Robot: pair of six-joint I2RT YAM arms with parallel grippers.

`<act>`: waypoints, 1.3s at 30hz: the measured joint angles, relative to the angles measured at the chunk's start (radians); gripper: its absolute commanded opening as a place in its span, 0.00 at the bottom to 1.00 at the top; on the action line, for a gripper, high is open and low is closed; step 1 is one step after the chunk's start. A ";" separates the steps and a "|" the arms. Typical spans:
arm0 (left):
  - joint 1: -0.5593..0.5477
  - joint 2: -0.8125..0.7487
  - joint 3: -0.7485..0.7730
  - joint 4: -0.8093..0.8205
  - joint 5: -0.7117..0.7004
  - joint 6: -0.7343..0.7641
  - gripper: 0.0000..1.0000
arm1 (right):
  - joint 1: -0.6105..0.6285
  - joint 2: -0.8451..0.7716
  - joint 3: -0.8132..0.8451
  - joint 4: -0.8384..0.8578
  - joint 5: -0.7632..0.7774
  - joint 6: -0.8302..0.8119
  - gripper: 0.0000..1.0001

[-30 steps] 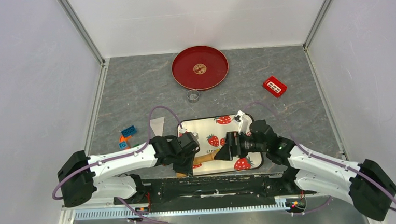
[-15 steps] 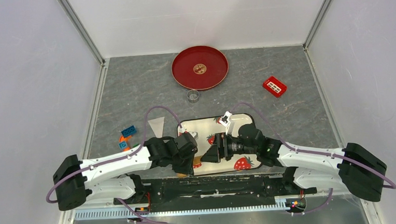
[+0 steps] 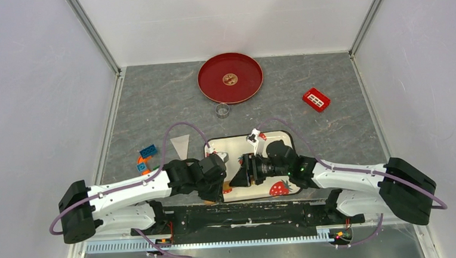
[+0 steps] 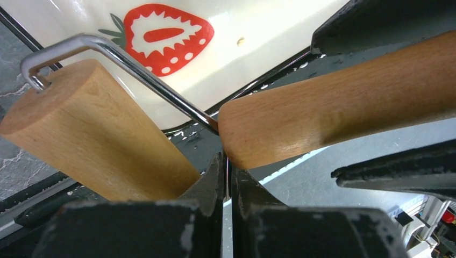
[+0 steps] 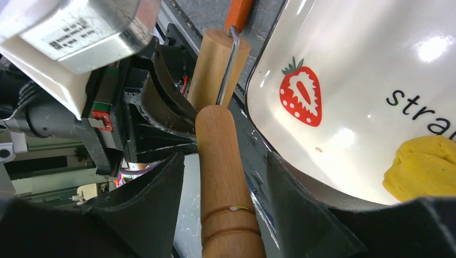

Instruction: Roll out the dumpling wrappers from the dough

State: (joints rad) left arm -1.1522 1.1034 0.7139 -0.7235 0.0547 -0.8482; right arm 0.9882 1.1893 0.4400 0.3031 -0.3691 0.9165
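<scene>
A wooden roller lies at the near left edge of the strawberry tray (image 3: 274, 139). Its drum (image 4: 91, 129), wire frame (image 4: 156, 80) and handle (image 4: 333, 97) show in the left wrist view. My left gripper (image 4: 226, 161) is shut on the wire where it meets the handle. My right gripper (image 5: 226, 164) is open, with a finger either side of the handle (image 5: 220, 156) and a gap on both sides. Yellow dough (image 5: 425, 166) lies in the tray. No dumpling wrapper lies on the red plate (image 3: 252, 82). In the top view the grippers meet, left (image 3: 216, 188) and right (image 3: 240, 177).
A metal ring cutter (image 3: 222, 110) stands near the plate. A red block (image 3: 316, 99) lies at the right. Blue bricks (image 3: 148, 150), an orange piece (image 3: 141, 163) and a pale triangular scraper (image 3: 180, 145) lie left of the tray. The black arm mount (image 3: 249, 214) runs along the near edge.
My right gripper has moved left across the tray and now straddles the roller handle, covering it in the top view. My left gripper has shifted only slightly.
</scene>
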 measured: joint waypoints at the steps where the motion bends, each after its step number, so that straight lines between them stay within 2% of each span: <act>1: -0.001 0.000 0.000 0.000 0.000 0.000 0.02 | 0.002 0.005 0.010 -0.010 -0.001 -0.005 0.57; 5: -0.002 0.007 0.000 0.000 0.000 0.000 0.02 | 0.005 0.007 0.023 -0.013 -0.010 -0.011 0.52; 13: -0.009 0.021 0.000 0.000 0.000 0.000 0.02 | 0.023 0.030 0.024 -0.017 -0.021 -0.003 0.49; 17: -0.013 0.023 0.000 -0.001 -0.001 0.000 0.02 | 0.031 0.039 0.024 -0.032 -0.023 -0.003 0.44; 19: -0.014 0.024 0.000 -0.002 -0.001 0.000 0.02 | 0.031 0.039 0.024 -0.031 -0.023 -0.002 0.38; 24: -0.018 0.029 0.000 -0.002 -0.002 0.000 0.04 | 0.034 0.039 0.024 -0.022 -0.026 0.005 0.12; 27: -0.021 0.029 0.000 -0.003 -0.002 0.000 0.16 | 0.035 0.040 0.024 -0.021 -0.027 0.005 0.00; 30: -0.023 0.028 0.000 -0.002 -0.005 0.000 0.42 | 0.036 0.040 0.024 -0.023 -0.026 0.003 0.00; 32: -0.024 0.017 0.000 0.013 -0.005 -0.004 0.53 | 0.037 0.040 0.022 -0.042 -0.022 -0.004 0.00; 39: -0.024 -0.075 -0.002 0.103 0.003 -0.028 0.67 | 0.038 0.034 0.013 -0.090 -0.008 -0.021 0.00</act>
State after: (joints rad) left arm -1.1759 1.0286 0.7120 -0.6201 0.0574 -0.8764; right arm 1.0260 1.2236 0.4526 0.2134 -0.3767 0.8959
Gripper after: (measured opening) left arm 0.623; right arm 0.348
